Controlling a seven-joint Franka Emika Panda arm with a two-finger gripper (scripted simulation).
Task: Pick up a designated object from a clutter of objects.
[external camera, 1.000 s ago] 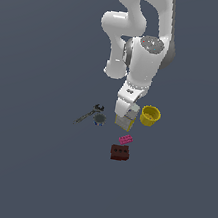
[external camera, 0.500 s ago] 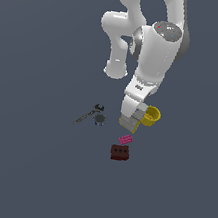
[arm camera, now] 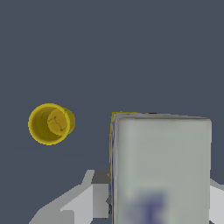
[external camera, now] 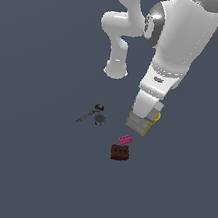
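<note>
My pincer [external camera: 140, 120] pinches the box [external camera: 139, 123]: in the wrist view the box [arm camera: 161, 168] fills the space between my two grey fingers [arm camera: 89, 199], one pressed to each side, its pale face blurred with a blue mark low on it and a yellow edge along one side. In the exterior view the box sits at the tip of my arm, its yellow lower edge showing under a grey face, above and just right of the pink brick [external camera: 125, 139]. Whether it is clear of the bench [external camera: 29, 168] I cannot tell. The yellow cup [arm camera: 50, 124] shows in the wrist view with its mouth toward the camera, apart from the box; in the exterior view only a sliver of yellow peeks out behind my pincer's right side. The dark red block [external camera: 119, 153] lies just near of the brick, almost touching it. The thin grey tool [external camera: 92, 114] lies to the left, well apart from the box, cup, brick and block, slanting with its darker head toward the box.
</note>
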